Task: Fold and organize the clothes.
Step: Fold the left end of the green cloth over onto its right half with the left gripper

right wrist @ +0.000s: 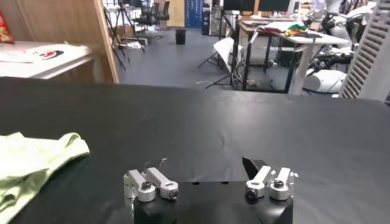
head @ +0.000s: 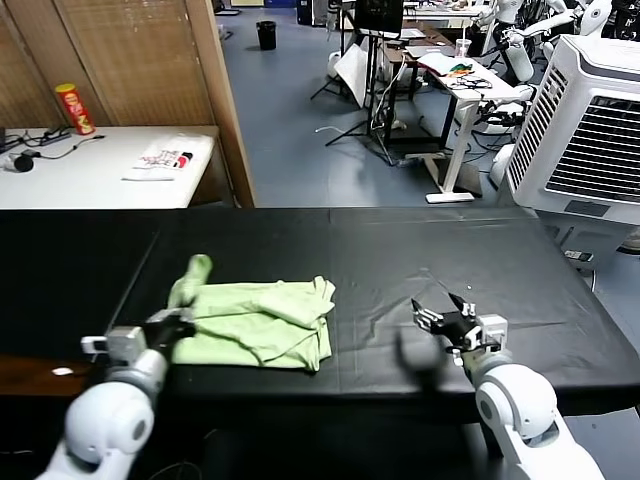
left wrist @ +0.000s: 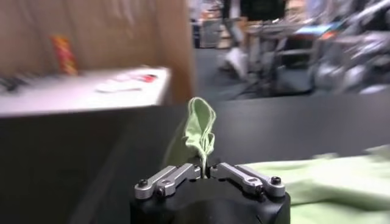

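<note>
The pale lime-green T-shirt [head: 262, 322] lies crumpled on the black table [head: 400, 250], left of centre. My left gripper [head: 176, 318] is shut on the shirt's left edge, and a sleeve [head: 190, 279] stands up from it. In the left wrist view that strip of green cloth [left wrist: 199, 131] rises from between the closed jaws of the left gripper [left wrist: 206, 167], with more of the shirt [left wrist: 329, 179] spread to one side. My right gripper [head: 442, 307] hovers open above bare table to the right of the shirt. The right wrist view shows it [right wrist: 207, 167] wide open and empty, the shirt's edge [right wrist: 30, 164] off to the side.
A white side table [head: 90, 170] behind the black table holds a red can [head: 74, 108], cables and a white packet [head: 165, 160]. A wooden partition [head: 215, 90] stands behind. A large white cooler unit [head: 590, 130] sits at the far right.
</note>
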Motion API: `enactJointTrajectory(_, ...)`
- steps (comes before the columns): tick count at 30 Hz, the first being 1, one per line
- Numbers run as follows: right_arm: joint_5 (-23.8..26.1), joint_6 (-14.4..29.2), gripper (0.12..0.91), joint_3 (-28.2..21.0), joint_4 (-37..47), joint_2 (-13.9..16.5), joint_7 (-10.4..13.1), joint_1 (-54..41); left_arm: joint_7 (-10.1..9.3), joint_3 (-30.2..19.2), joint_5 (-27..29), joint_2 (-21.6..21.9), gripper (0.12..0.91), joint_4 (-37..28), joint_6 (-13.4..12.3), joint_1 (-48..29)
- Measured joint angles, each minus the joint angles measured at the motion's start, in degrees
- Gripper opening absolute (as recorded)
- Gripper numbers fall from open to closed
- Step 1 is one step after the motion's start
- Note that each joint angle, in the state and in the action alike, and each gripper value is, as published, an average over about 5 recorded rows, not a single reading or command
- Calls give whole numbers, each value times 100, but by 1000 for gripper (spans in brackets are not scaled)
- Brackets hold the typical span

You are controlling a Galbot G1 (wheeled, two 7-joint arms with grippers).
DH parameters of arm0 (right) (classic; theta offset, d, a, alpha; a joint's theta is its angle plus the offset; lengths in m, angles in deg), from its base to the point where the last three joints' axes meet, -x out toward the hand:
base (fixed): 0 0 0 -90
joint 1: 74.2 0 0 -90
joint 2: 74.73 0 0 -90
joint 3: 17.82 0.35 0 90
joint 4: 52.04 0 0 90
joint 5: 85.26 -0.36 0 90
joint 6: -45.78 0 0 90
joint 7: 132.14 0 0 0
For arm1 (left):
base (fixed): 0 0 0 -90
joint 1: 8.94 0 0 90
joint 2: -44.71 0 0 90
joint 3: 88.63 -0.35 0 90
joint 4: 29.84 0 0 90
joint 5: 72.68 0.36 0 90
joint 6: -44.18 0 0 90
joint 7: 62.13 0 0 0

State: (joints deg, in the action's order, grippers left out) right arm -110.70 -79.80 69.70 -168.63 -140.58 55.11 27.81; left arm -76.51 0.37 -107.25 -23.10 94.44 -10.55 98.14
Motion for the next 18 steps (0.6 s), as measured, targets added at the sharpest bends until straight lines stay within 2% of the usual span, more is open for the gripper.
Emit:
enactJointTrajectory(4,61,13,798,-23,7,-58,-1,35,-156,-468,-162,-398,159,47,77,-137)
enactJointTrajectory(7,101,15,798,-67,11,-99,-2,53,-197,-725,-150,-681,159,17,80,-240)
enactJointTrajectory(12,131,16,798,-128,17,-120,-4,60,-190,-957,-15,-1033,159,-85,35,-334)
enactJointTrajectory(18,161,16,798,-173,40,-146,-4,47,-165,-1047,143,-1248,159,-198,-58,-327)
